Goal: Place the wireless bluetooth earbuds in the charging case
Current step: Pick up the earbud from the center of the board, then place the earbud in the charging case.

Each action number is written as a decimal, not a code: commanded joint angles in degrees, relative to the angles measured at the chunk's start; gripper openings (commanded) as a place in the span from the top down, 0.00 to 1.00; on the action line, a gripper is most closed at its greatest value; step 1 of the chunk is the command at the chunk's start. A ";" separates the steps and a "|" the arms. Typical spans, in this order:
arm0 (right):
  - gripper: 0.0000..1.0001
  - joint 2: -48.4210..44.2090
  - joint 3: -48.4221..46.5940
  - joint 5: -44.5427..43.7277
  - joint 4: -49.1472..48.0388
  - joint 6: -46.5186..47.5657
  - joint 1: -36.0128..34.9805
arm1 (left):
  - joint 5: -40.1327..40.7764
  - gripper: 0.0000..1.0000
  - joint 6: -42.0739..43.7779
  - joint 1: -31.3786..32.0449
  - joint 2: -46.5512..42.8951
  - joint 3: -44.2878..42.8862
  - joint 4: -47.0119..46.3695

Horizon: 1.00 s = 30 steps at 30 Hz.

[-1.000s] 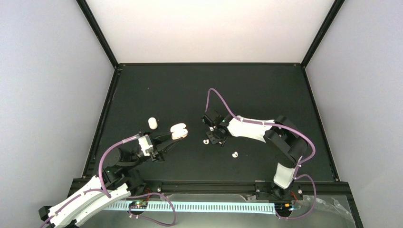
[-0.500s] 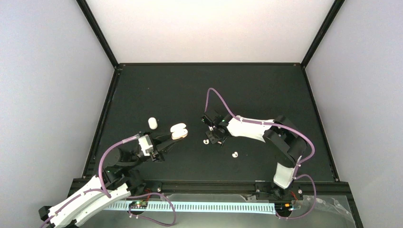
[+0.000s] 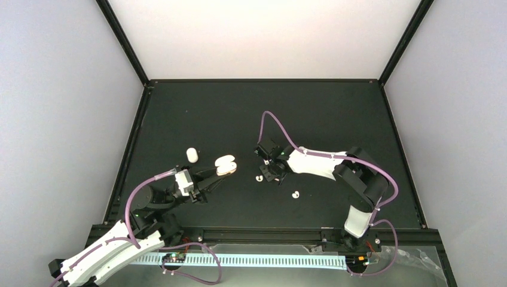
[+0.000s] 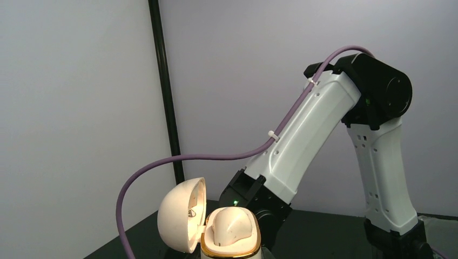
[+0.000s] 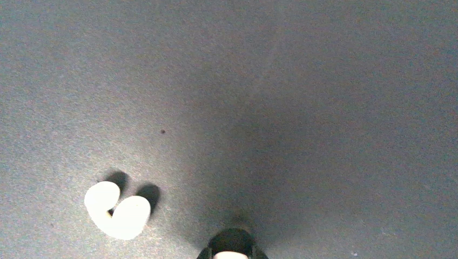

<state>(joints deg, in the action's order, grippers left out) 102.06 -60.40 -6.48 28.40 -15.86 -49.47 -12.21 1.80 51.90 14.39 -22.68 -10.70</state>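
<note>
The cream charging case [image 3: 225, 165] hangs just above the mat with my left gripper [image 3: 216, 172] shut on it. In the left wrist view the charging case [image 4: 231, 244] stands open, its lid [image 4: 178, 216] swung left and a rounded cream shape in the gold-rimmed base; the fingers are hidden there. My right gripper [image 3: 271, 173] points down at the mat. Its dark fingertips [image 5: 229, 251] stand close together with a small white piece between them. One curled earbud [image 5: 118, 210] lies just to its left, the same earbud [image 3: 259, 177] in the top view. Another earbud [image 3: 295, 194] lies nearer the front.
A second small white case [image 3: 192, 155], closed, lies on the black mat left of the held case. The right arm [image 4: 318, 129] rises behind the open case. A black frame rail [image 3: 263, 229] edges the mat at the front.
The right gripper's jaws have drawn together while staying over the same spot near the curled earbud. The left arm and the case have barely moved.
</note>
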 commanded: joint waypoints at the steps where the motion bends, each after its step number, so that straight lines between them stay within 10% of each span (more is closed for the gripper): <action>1: 0.91 -2.69 1.77 -2.27 -1.01 -1.30 0.09 | -0.71 0.98 -0.13 0.38 0.37 -1.58 -0.19; 18: 0.93 -29.80 6.89 12.73 -14.62 -10.42 7.07 | -0.32 0.98 -1.77 0.40 2.30 -1.49 -4.24; 30: 0.91 -52.42 5.66 28.13 -25.96 -11.45 7.22 | -6.23 0.98 -5.01 0.47 16.79 0.80 -32.38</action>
<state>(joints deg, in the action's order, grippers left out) 53.56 -54.00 14.13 7.51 -26.55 -42.37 -14.94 -1.85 51.90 26.65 -21.85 -28.82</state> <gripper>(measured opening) 0.108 0.200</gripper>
